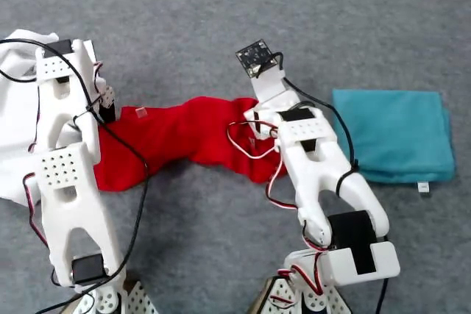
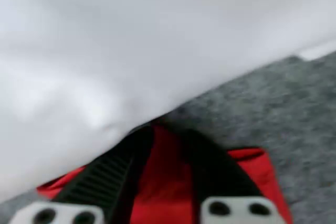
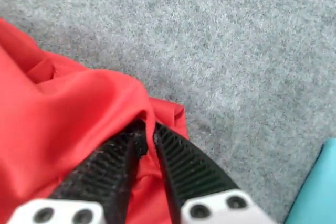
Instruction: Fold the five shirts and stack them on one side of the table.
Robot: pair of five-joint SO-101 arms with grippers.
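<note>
A red shirt (image 1: 184, 134) lies bunched in a long strip across the middle of the grey table (image 1: 184, 27). My left gripper (image 2: 157, 129) is closing on the shirt's left end, with red cloth (image 2: 163, 182) between its black fingers. In the high view this gripper (image 1: 109, 108) sits at the edge of a white cloth pile (image 1: 18, 108). My right gripper (image 3: 148, 132) is shut on a raised fold of the red shirt (image 3: 68, 114) near its right end. A teal shirt (image 1: 394, 134) lies folded at the right side.
The white pile (image 2: 131, 35) looms close behind the left gripper. A corner of the teal shirt (image 3: 320, 192) shows beside the right gripper. Bare grey table surface stretches along the far side and between the arm bases at the front.
</note>
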